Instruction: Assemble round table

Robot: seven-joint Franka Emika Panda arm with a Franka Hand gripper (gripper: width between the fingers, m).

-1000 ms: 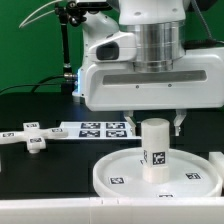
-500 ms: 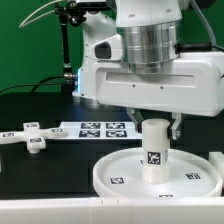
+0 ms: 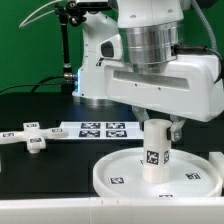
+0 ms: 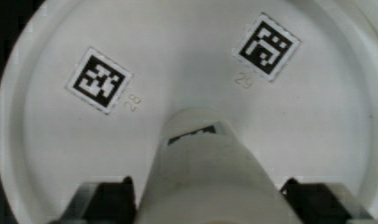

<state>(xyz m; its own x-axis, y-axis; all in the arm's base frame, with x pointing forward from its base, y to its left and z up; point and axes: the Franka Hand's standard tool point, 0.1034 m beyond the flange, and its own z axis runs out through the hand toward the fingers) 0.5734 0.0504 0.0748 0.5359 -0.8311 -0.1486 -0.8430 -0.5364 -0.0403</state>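
The large rimmed round disc (image 3: pixel 112 172) lies flat on the black table at the front of the exterior view. The short cylinder leg (image 3: pixel 155 155) stands upright at its middle, with a square tag on its side. My gripper (image 3: pixel 157 124) comes straight down over the leg's top, one finger on each side, shut on it. In the wrist view the leg (image 4: pixel 212 165) fills the space between the dark pads (image 4: pixel 111 197) of the gripper (image 4: pixel 209 198), above the disc (image 4: pixel 97 140) and its two tags. The cross-shaped base (image 3: pixel 30 137) lies apart at the exterior view's left.
The marker board (image 3: pixel 100 129) lies flat on the table behind the disc. A black stand with cables (image 3: pixel 68 60) rises at the back left. A green wall closes off the back.
The hand has turned with the leg, and its body now looks tilted in the exterior view. The leg, disc and cross-shaped base stay in place.
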